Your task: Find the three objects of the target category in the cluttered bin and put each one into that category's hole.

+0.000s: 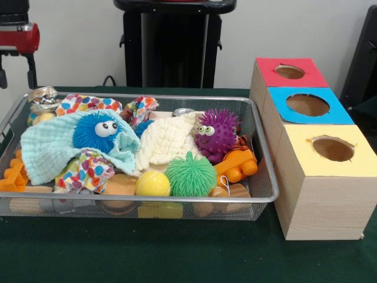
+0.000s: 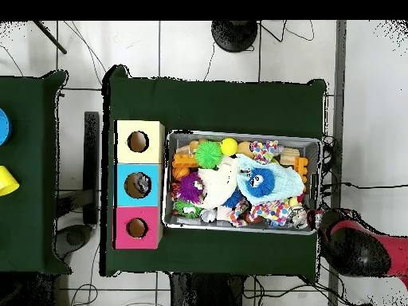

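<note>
A green-clothed table (image 1: 118,259) carries a wire mesh bin (image 1: 268,177) and, just beside the bin's right-hand side in the front view, a row of three wooden boxes, each with a round hole on top. A bare strip of cloth runs along the table's near edge in front of both.

Inside the bin, along its near rim, sit a yellow ball (image 1: 153,184) and a green spiky ball (image 1: 190,174), touching each other, with wooden blocks (image 1: 119,185) low against the mesh. An orange toy brick (image 1: 237,165) lies toward the bin's near right corner, its long axis slanting up toward the right wall. A second orange brick (image 1: 13,177) presses on the left wall.

Mid-bin, a pale blue cloth (image 1: 50,150) lies under a blue fuzzy ball with googly eyes (image 1: 97,132); a cream cloth (image 1: 165,141) lies crumpled beside it, and a purple spiky creature (image 1: 217,132) faces the viewer. Polka-dot fabric (image 1: 88,105) (bright multicoloured spots) lines the far rim.

The boxes run near to far: yellow-topped box (image 1: 330,150), blue-topped box (image 1: 307,105), red-topped box (image 1: 290,72).

The red arm (image 1: 20,38) shows only at the top left, outside the bin's far left corner; the claw is open.
</note>
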Tool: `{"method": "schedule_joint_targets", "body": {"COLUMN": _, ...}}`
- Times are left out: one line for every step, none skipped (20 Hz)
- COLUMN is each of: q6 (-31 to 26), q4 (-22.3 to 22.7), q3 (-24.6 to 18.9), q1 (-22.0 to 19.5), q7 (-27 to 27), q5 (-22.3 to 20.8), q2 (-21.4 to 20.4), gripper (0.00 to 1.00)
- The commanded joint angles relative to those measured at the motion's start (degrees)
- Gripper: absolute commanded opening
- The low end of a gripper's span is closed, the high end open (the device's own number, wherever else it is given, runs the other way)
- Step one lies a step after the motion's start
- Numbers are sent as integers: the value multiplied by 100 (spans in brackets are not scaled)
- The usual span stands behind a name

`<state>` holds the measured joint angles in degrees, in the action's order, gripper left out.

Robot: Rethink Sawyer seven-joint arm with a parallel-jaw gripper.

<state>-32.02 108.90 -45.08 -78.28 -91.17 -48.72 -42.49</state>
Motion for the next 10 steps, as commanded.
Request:
{"method": "schedule_joint_targets", "body": {"q6": 149, "q4": 379, "q3": 190, "q1": 263, "q7": 284, "q5": -258, "q2": -281, "gripper": 100}}
{"method": "schedule_joint_targets", "body": {"q6": 161, "q4": 426, "q3": 245, "q1": 298, "q7": 98, "q5": -185, "q2": -371, "gripper": 100}}
{"method": "schedule_joint_targets", "body": {"q6": 178, "q4": 475, "q3": 292, "q1": 313, "q7": -57, "q5": -105, "q2": -449, "gripper": 100}}
{"method": "schedule_joint_targets", "body": {"q6": 203, "q4": 511, "q3": 331, "q1": 330, "q7": -201, "q5": -22, "q2": -506, "gripper": 100}}
{"method": "schedule_joint_targets", "body": {"q6": 242, "q4": 546, "q3": 379, "q1": 335, "q7": -318, "q5": 29, "q2": -551, "gripper": 100}}
{"method": "schedule_joint_targets", "body": {"q6": 274, "q4": 561, "q3": 419, "q1": 357, "q7": -418, "q5": 73, "q2": -593, "gripper": 100}}
{"method": "schedule_joint_targets", "body": {"q6": 295, "q4": 576, "q3": 466, "q1": 384, "q7": -513, "q5": 107, "q2": -636, "gripper": 100}}
{"method": "schedule_joint_targets", "body": {"q6": 311, "q4": 579, "q3": 498, "q1": 404, "q7": -557, "q5": 130, "q2": -661, "gripper": 100}}
{"method": "schedule_joint_targets", "body": {"q6": 333, "q4": 581, "q3": 585, "q1": 447, "q7": -708, "q5": 178, "q2": -685, "gripper": 100}}
{"method": "schedule_joint_targets", "body": {"q6": 343, "q4": 597, "q3": 630, "q1": 467, "q7": -772, "q5": 227, "q2": -715, "gripper": 100}}
